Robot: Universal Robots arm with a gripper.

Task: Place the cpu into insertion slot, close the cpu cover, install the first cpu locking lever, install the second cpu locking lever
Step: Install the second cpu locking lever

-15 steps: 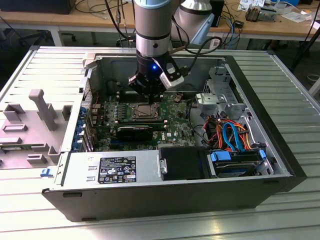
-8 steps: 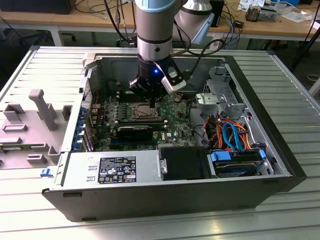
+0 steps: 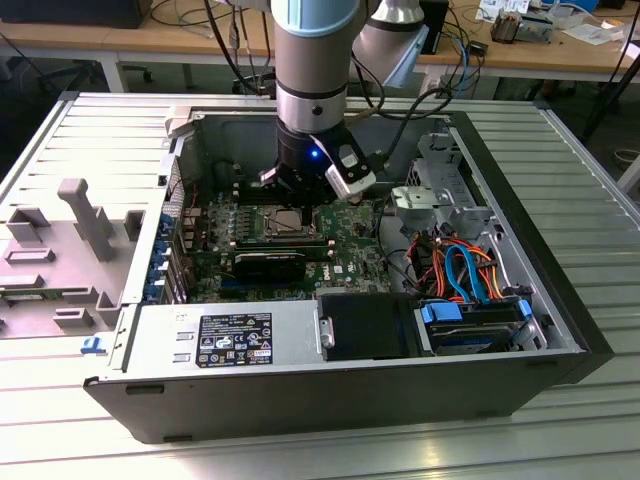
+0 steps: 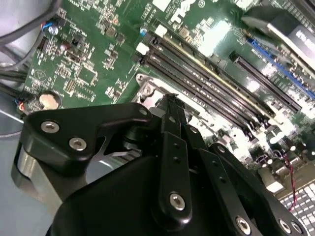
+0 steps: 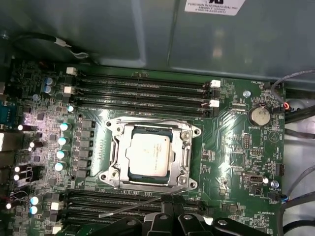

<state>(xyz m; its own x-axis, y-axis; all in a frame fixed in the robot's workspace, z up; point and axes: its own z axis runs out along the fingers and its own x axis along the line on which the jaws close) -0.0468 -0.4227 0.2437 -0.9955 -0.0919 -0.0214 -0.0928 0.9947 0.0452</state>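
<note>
My gripper [image 3: 300, 190] hangs inside the open computer case [image 3: 560, 300], at upper centre of the exterior view, just above the green motherboard [image 3: 350, 262]. In the first wrist view the cpu [image 5: 150, 153] lies seated in the insertion slot [image 5: 120, 164] at frame centre, its dull silver top showing through the cut-out of the cpu cover [image 5: 186, 150], which lies flat over the socket. A thin locking lever [image 5: 129, 208] slants across the memory slots [image 5: 142, 81] near my fingertips [image 5: 166, 202]. My fingers appear drawn together in both wrist views, clasping nothing I can make out. Most board markings are too small to read.
</note>
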